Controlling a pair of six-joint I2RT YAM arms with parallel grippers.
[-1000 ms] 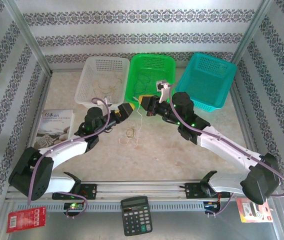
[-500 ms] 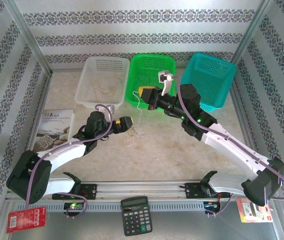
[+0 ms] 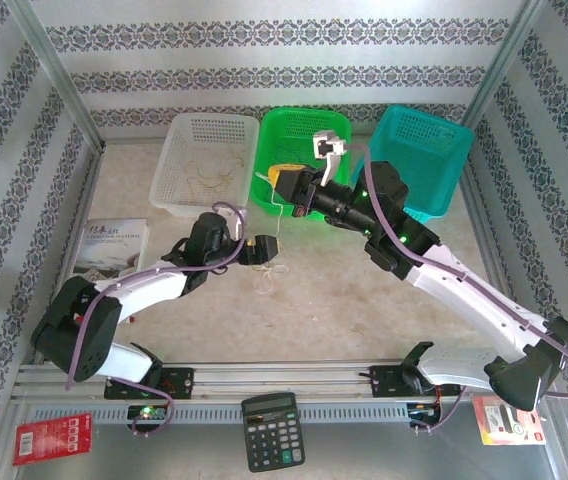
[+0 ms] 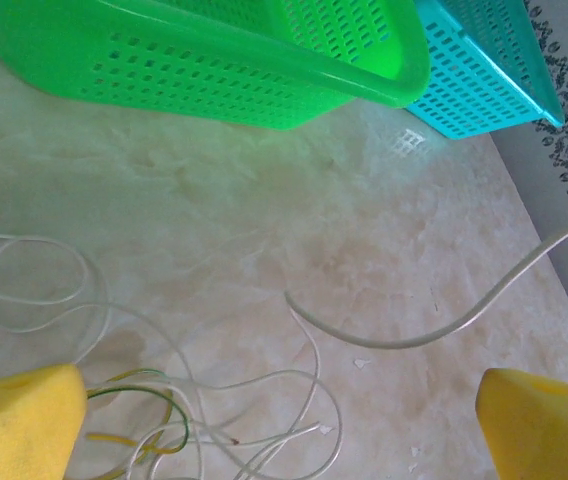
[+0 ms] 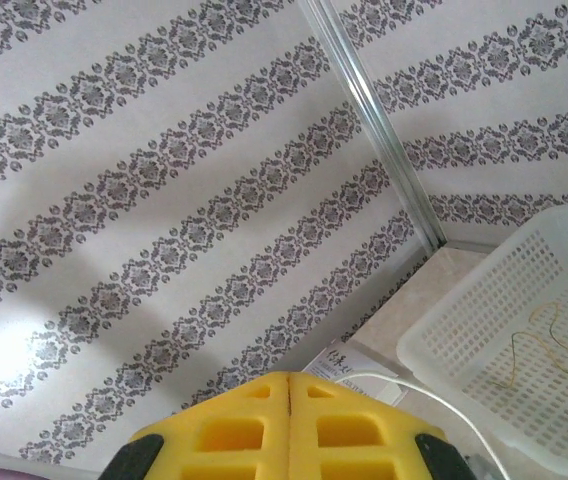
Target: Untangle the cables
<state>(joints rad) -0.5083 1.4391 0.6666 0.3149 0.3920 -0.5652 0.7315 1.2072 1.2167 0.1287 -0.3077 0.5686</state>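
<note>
Overhead view of a beige marbled surface (image 3: 364, 300), with two robot arms reaching in from its near edge. Three plastic baskets stand in a row along the far edge.

The white basket (image 3: 214, 118), leftmost, holds what look like two thin tan strands (image 3: 212, 180). In front of it, toward the middle of the surface, the left hand (image 3: 263, 247) hovers low with its yellow fingers spread wide, gripping nothing.

Just beneath it lie the tangled cables (image 4: 214, 410), a loose heap of whitish loops with one yellow-and-dark-green strand woven in. The whitish strands overlap too much to count. One whitish cable (image 4: 414, 338) rises out of the heap to the right hand (image 3: 284, 185). That hand's fingers are pressed fully together on the cable, and it is held above the near left part of the green basket (image 3: 304, 135), the middle one. The teal basket (image 3: 419, 150) sits rightmost.

The step in hand appears to be drawing that one cable free of the heap. To do it well, the open left hand would likely need to close on or pin the remaining loops close to where the lifted cable leaves them. The right hand should then pull slowly and steadily, so the single strand slides out rather than dragging the whole heap along or tightening a knot.
</note>
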